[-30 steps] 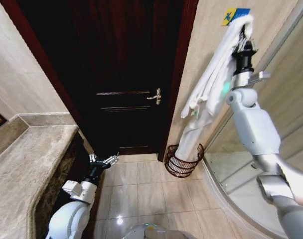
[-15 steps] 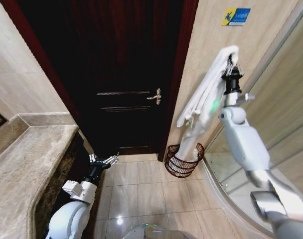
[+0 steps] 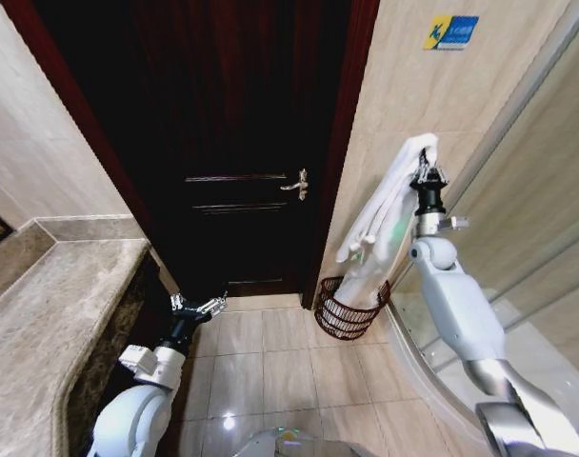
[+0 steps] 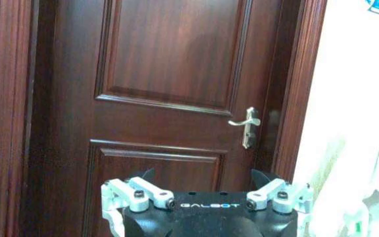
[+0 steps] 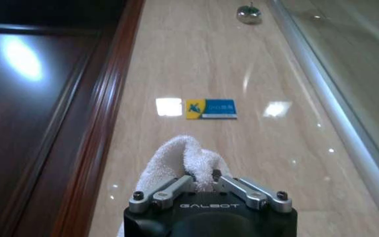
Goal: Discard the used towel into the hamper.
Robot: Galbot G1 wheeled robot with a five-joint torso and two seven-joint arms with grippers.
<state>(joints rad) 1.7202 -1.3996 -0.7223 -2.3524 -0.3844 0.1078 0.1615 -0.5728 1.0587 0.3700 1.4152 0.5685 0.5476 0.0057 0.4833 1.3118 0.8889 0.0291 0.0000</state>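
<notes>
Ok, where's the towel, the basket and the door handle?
towel (image 3: 385,214), head view, middle of the hanging white cloth.
hamper (image 3: 339,319), head view, front wire bars.
door handle (image 3: 300,183), head view, brass lever.

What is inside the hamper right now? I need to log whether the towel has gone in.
The lower end of the white towel hangs down into the hamper, while the right end effector pinches its top. The towel covers the far side of the hamper; its bottom cannot be made out.
</notes>
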